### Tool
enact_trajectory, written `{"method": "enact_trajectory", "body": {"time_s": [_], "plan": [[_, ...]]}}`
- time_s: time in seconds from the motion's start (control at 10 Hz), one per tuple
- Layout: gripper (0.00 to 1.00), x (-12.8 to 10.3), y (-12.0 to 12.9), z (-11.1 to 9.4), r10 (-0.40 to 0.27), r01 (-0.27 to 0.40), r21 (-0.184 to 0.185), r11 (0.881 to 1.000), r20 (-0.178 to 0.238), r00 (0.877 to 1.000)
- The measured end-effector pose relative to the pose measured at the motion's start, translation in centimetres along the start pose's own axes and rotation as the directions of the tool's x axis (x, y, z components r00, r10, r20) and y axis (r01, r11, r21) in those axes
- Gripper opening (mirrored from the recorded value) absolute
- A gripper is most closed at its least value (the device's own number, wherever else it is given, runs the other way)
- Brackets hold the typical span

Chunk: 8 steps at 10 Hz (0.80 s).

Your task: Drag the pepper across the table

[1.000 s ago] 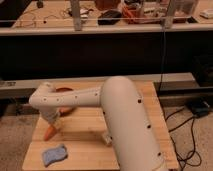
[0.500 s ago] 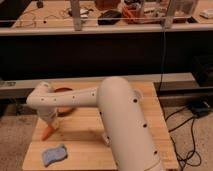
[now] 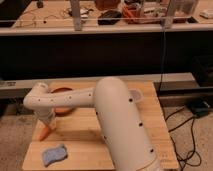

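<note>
The gripper (image 3: 48, 121) hangs over the table's (image 3: 82, 134) 9 o'clock edge, its tip on the orange pepper (image 3: 44, 132); how far it is open cannot be told. A blue sponge (image 3: 54, 154) lies at the pepper's 5 o'clock, a reddish-orange dish (image 3: 59, 91) at its 1 o'clock.

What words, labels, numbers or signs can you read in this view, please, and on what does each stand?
None can be read.
The table, the pepper, the blue sponge and the white arm show no writing.
The gripper, down at the pepper near the table's left edge, shows none.
Things on the far bench: too small to tell.
</note>
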<state>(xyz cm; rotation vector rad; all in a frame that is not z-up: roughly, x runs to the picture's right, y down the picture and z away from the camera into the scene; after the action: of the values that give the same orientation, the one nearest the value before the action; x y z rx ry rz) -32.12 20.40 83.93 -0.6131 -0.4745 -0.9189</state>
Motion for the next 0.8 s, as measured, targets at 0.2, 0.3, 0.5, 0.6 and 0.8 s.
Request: {"method": "enact_trajectory", "body": {"time_s": [0.2,0.3,0.5,0.6,0.8], "plan": [[0.00,-0.11,-0.09,0.06,-0.012,0.012,0.010,1.000,0.006,1.000],[0.00,-0.18,-0.14,0.05,-0.016,0.016,0.013,1.000,0.008,1.000],[0.00,-0.18,-0.20,0.05,-0.022,0.022,0.016,1.000,0.007,1.000],[0.00,-0.22,-0.23,0.07,-0.024,0.024,0.018,1.000,0.007,1.000],[0.00,-0.25,-0.23,0.09,-0.027,0.027,0.022,0.999,0.006,1.000]]}}
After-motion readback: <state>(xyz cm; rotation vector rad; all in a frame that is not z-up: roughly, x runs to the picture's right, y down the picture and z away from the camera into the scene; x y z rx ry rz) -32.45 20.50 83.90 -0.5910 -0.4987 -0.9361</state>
